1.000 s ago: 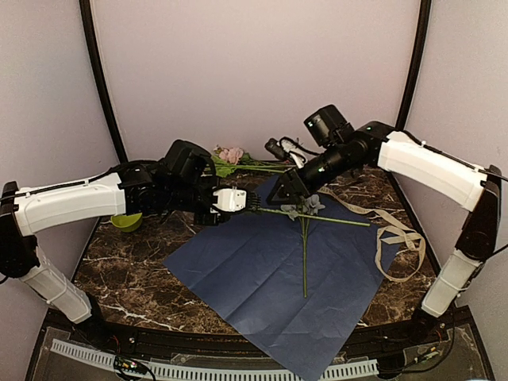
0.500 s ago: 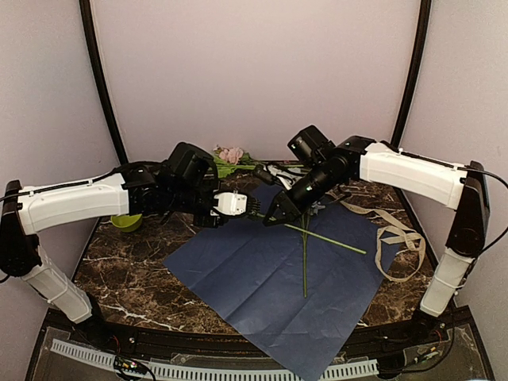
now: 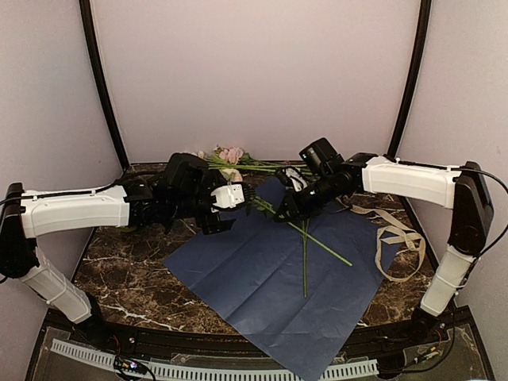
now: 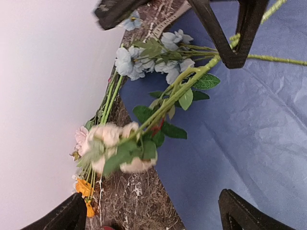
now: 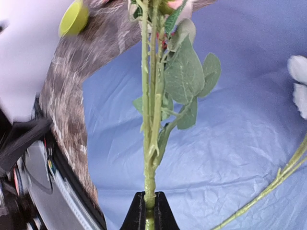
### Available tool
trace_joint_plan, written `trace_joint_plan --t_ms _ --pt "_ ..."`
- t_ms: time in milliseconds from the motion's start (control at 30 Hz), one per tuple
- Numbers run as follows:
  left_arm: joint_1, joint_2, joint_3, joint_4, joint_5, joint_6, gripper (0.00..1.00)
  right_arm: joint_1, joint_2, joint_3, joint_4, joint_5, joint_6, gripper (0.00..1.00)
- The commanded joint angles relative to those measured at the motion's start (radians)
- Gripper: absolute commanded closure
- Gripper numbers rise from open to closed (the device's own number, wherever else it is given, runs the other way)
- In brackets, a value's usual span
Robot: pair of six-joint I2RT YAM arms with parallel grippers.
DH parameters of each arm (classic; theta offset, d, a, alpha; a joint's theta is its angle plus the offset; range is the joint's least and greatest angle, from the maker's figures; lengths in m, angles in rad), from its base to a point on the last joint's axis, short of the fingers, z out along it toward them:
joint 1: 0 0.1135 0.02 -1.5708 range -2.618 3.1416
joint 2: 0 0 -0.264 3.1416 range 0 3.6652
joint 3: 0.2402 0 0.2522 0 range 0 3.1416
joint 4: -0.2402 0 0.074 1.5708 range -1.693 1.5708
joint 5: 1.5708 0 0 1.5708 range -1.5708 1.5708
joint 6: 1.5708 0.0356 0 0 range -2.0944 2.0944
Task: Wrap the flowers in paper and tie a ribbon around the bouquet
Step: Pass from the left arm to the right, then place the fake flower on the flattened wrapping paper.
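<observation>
The paper [image 3: 262,274] lies flat on the table, navy face up. My right gripper [image 3: 282,214] hovers over its far edge, shut on the green stem [image 5: 149,158] of one of the flowers, whose cream blooms [image 4: 115,143] hang past the paper's edge. My left gripper [image 3: 240,208] is open just left of that stem, with nothing between its fingers [image 4: 244,213]. A second stem [image 3: 304,266] lies on the paper. More flowers [image 3: 230,155] rest at the back, pale blue ones [image 4: 144,57] among them. The ribbon [image 3: 393,238] lies loose at the right. No bouquet is formed.
A small green bowl [image 5: 74,19] sits on the marble table [image 3: 119,266] left of the paper, behind my left arm. Curtain walls close in the back and sides. The paper's near corner hangs over the table's front edge [image 3: 305,361].
My left gripper has opened and let go of the stem. My right gripper has shut on that stem, and its tail has swung toward the near side.
</observation>
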Motion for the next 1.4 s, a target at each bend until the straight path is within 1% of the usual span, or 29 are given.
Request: trace_joint_plan --t_ms 0,67,133,167,267,333,400,533,567,633,700,733,767,867,1000,1100,1233,1367 --pt "0.032 -0.088 -0.038 0.107 -0.021 -0.333 0.01 -0.019 -0.067 -0.135 0.352 0.158 0.299 1.00" --pt "0.070 -0.082 -0.055 0.089 0.027 -0.520 0.01 -0.012 -0.080 -0.215 0.506 0.239 0.424 1.00" --pt "0.112 -0.048 -0.078 0.047 0.087 -0.688 0.02 0.009 -0.092 -0.325 0.659 0.344 0.486 1.00" --pt "0.125 -0.024 -0.091 0.021 0.102 -0.756 0.04 0.021 -0.088 -0.356 0.706 0.396 0.506 1.00" --pt "0.140 0.055 -0.113 -0.067 0.090 -0.886 0.15 0.041 -0.045 -0.395 0.767 0.481 0.547 1.00" --pt "0.140 0.087 -0.133 -0.088 0.092 -0.926 0.19 0.052 -0.017 -0.421 0.806 0.510 0.566 1.00" --pt "0.140 0.105 -0.159 -0.087 0.087 -0.944 0.23 0.058 0.016 -0.438 0.844 0.522 0.570 1.00" --pt "0.140 0.134 -0.198 -0.092 0.050 -0.953 0.26 0.063 0.086 -0.403 0.780 0.510 0.569 1.00" --pt "0.140 0.146 -0.203 -0.103 0.040 -0.954 0.28 0.064 0.085 -0.408 0.780 0.509 0.575 0.96" --pt "0.140 0.168 -0.211 -0.118 0.033 -0.957 0.30 0.066 0.072 -0.421 0.773 0.514 0.580 0.84" --pt "0.140 0.184 -0.222 -0.122 0.036 -0.961 0.31 0.067 0.052 -0.423 0.738 0.531 0.574 0.71" --pt "0.140 0.188 -0.227 -0.121 0.042 -0.964 0.31 0.068 0.038 -0.424 0.717 0.541 0.572 0.67" --pt "0.140 0.190 -0.235 -0.119 0.049 -0.969 0.32 0.068 0.022 -0.428 0.703 0.546 0.568 0.64" --pt "0.140 0.176 -0.252 -0.102 0.070 -0.976 0.32 0.068 -0.039 -0.441 0.682 0.544 0.544 0.59" --pt "0.141 0.134 -0.251 -0.069 0.088 -0.949 0.32 0.063 -0.127 -0.434 0.621 0.568 0.509 0.56" --pt "0.173 0.120 -0.202 -0.071 0.123 -0.934 0.31 0.038 -0.196 -0.396 0.552 0.568 0.509 0.56" --pt "0.295 0.142 -0.092 -0.066 0.194 -0.909 0.28 -0.030 -0.239 -0.353 0.473 0.568 0.509 0.56" --pt "0.386 0.258 0.135 -0.091 0.212 -0.842 0.26 -0.095 -0.249 -0.341 0.440 0.568 0.509 0.56"
